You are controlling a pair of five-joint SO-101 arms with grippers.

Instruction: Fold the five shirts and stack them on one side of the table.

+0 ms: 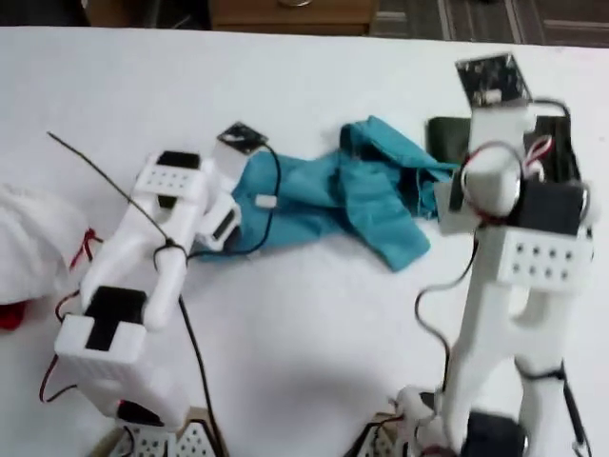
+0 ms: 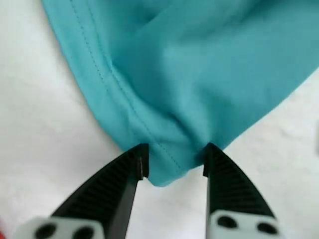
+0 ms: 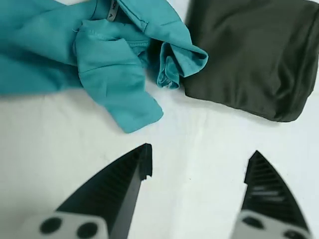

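Note:
A crumpled teal shirt [image 1: 352,190] lies across the middle of the white table [image 1: 304,314]. My left gripper [image 2: 174,165] is open at the shirt's left end, with a hemmed corner of the teal shirt [image 2: 189,79] between its fingertips. A folded dark green shirt [image 3: 254,55] lies at the far right, touching the teal shirt's bunched end [image 3: 172,59]. My right gripper [image 3: 199,167] is open over bare table, a short way from both a teal sleeve [image 3: 119,94] and the dark shirt, with nothing between its fingers.
A white bundle of cloth [image 1: 29,238] and a small red thing [image 1: 9,316] sit at the table's left edge. Black cables [image 1: 195,352] trail beside the left arm [image 1: 143,267]. The right arm [image 1: 514,267] stands over the dark green shirt [image 1: 447,133].

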